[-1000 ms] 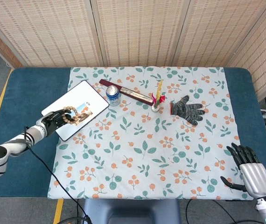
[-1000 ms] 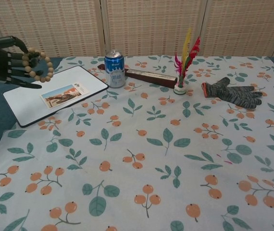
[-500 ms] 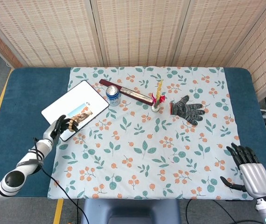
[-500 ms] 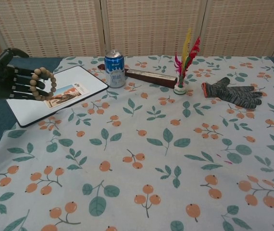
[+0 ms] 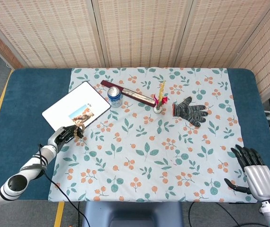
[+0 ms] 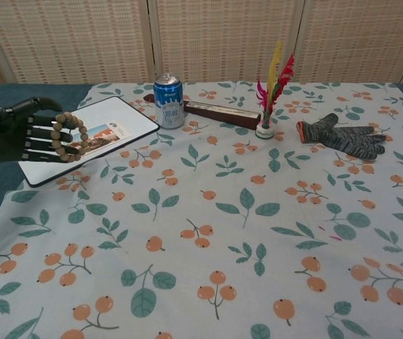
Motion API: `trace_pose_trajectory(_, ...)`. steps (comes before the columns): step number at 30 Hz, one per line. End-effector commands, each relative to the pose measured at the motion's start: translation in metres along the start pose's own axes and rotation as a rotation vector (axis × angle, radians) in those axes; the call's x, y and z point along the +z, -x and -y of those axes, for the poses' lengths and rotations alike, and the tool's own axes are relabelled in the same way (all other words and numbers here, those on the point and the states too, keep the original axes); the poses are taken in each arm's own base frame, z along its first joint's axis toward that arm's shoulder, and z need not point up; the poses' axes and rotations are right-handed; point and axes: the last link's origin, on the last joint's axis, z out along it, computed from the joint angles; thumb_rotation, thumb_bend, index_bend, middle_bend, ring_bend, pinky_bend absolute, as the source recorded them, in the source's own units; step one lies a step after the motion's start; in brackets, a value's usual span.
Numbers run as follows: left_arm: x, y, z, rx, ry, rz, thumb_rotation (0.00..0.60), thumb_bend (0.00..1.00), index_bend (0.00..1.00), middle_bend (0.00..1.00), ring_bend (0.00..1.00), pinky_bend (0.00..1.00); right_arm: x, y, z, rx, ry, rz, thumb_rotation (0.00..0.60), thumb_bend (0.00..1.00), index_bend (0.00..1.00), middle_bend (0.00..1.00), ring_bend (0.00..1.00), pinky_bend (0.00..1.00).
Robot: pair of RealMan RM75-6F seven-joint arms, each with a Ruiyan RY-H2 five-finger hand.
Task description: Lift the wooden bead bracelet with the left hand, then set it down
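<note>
Bracelet (image 6: 69,136) hangs looped over the curled fingers of the left hand (image 6: 19,133), now lower than a second ago, over the near edge of the white board (image 6: 124,111). Setting it down doesn't look imminent. Right hand (image 5: 256,172) idles, fingers spread, empty.
</note>
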Motion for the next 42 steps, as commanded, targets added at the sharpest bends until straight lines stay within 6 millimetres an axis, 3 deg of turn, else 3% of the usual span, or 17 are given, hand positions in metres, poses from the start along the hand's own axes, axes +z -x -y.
trace_pose_trajectory(1,0.0020,-0.0045,-0.0020,-0.030,-0.007,-0.003,0.419,0.51,0.51,0.59,0.35,0.10,0.0004,0.0003,0.0003,0.000,0.000,0.000,0.373,0.18,0.00,0.00,0.00,0.00)
trace_pose_trajectory(7,0.0020,-0.0061,-0.0024,-0.048,-0.004,-0.007,0.451,0.52,0.52,0.59,0.35,0.10,0.0004,0.0013,0.0006,-0.003,0.000,0.005,0.373,0.18,0.00,0.00,0.00,0.00)
trace_pose_trajectory(11,0.0013,-0.0061,-0.0014,-0.047,-0.004,-0.010,0.352,0.50,0.54,0.59,0.35,0.10,0.0005,0.0012,0.0003,-0.003,0.003,0.005,0.373,0.18,0.00,0.00,0.00,0.00)
trace_pose_trajectory(15,0.0004,-0.0041,-0.0007,-0.043,-0.007,-0.002,0.198,0.50,0.57,0.59,0.35,0.10,0.0003,0.0012,0.0004,-0.004,0.003,0.006,0.372,0.18,0.00,0.00,0.00,0.00)
trace_pose_trajectory(18,-0.0001,-0.0039,-0.0001,-0.030,-0.007,-0.001,0.179,0.50,0.57,0.59,0.35,0.10,-0.0001,0.0002,0.0001,-0.002,0.005,0.002,0.373,0.18,0.00,0.00,0.00,0.00)
trace_pose_trajectory(25,-0.0004,-0.0036,-0.0008,-0.002,0.000,-0.003,0.212,0.50,0.57,0.59,0.35,0.10,-0.0005,-0.0007,-0.0003,-0.001,0.005,-0.003,0.374,0.18,0.00,0.00,0.00,0.00)
trace_pose_trajectory(30,0.0005,-0.0046,-0.0015,-0.007,0.001,-0.007,0.324,0.50,0.57,0.59,0.35,0.09,-0.0005,-0.0003,-0.0003,-0.001,0.004,-0.002,0.373,0.18,0.00,0.00,0.00,0.00)
trace_pose_trajectory(42,0.0006,-0.0057,0.0010,-0.002,-0.006,-0.007,0.353,0.53,0.58,0.59,0.35,0.09,-0.0005,0.0000,0.0002,-0.002,0.004,-0.002,0.373,0.18,0.00,0.00,0.00,0.00)
